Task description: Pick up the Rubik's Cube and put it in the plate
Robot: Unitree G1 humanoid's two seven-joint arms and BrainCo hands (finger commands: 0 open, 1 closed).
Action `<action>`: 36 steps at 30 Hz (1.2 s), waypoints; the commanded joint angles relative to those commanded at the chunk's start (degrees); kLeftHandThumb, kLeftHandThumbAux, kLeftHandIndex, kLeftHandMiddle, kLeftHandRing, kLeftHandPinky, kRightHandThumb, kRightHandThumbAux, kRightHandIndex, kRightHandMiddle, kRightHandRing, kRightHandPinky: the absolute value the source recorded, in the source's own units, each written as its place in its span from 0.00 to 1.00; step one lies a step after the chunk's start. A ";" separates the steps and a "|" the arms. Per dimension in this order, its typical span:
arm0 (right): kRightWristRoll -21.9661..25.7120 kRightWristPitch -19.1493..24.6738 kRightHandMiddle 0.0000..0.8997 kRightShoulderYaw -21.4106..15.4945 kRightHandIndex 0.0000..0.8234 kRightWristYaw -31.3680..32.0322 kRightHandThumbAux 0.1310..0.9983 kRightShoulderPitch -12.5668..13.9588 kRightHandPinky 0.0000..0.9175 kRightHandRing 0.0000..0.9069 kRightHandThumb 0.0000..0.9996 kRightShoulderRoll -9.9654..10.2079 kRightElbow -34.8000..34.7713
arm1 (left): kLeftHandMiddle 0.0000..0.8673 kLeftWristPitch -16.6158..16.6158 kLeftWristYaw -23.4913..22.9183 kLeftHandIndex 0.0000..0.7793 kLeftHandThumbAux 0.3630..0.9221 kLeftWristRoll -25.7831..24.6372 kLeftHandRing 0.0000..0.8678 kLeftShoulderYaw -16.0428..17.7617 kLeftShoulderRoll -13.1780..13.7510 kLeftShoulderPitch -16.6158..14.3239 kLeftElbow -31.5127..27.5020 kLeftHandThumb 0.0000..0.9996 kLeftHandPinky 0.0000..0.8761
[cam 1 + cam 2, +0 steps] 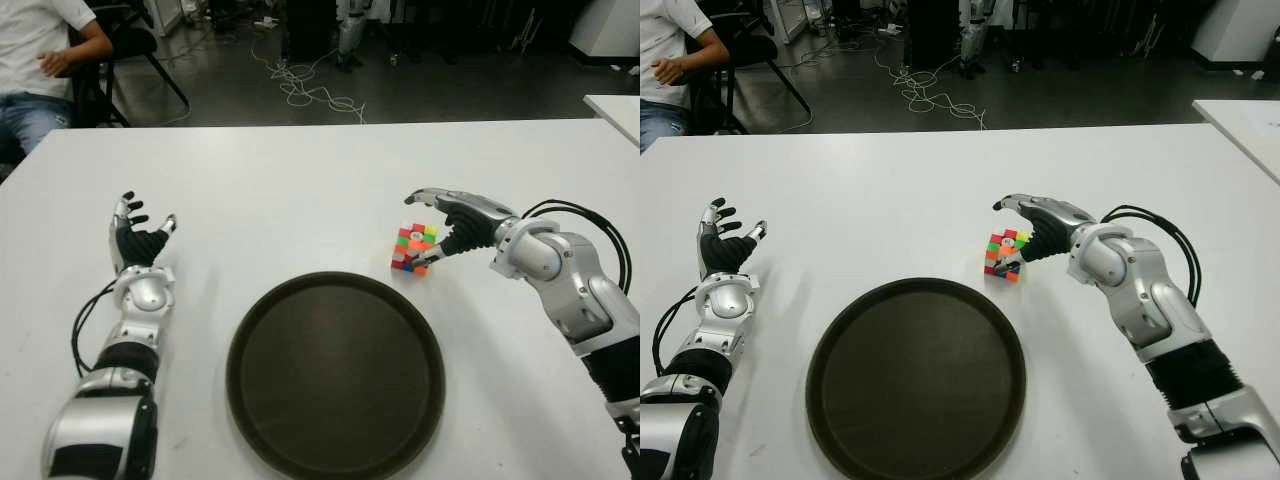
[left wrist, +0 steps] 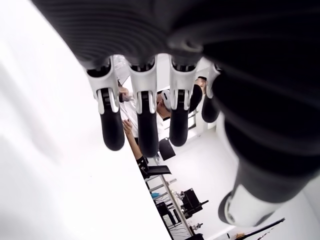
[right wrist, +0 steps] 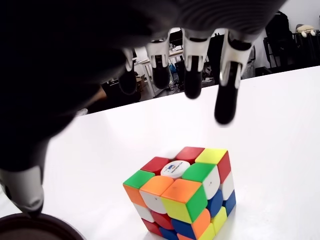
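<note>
The Rubik's Cube [image 1: 414, 248] stands on the white table [image 1: 300, 180], just beyond the far right rim of the round dark brown plate [image 1: 335, 380]. My right hand [image 1: 432, 226] reaches in from the right and hovers at the cube. Its fingers [image 3: 226, 107] stretch out above the cube's top without touching it, and the thumb sits low beside the cube's near right side. The hand is open and holds nothing. In the right wrist view the cube [image 3: 182, 197] is whole and rests flat on the table. My left hand [image 1: 135, 235] shows at the left of the plate, fingers spread.
A seated person [image 1: 40, 60] and a chair are beyond the table's far left corner. Cables [image 1: 300, 85] lie on the floor behind the table. The corner of another white table [image 1: 615, 105] shows at the far right.
</note>
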 joint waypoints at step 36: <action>-3.44 0.57 0.16 3.50 0.00 -3.80 0.50 -3.88 0.40 0.43 0.00 3.98 8.95 | 0.23 -1.13 -0.23 0.17 0.72 0.08 0.25 -0.06 0.08 0.21 0.30 0.08 0.30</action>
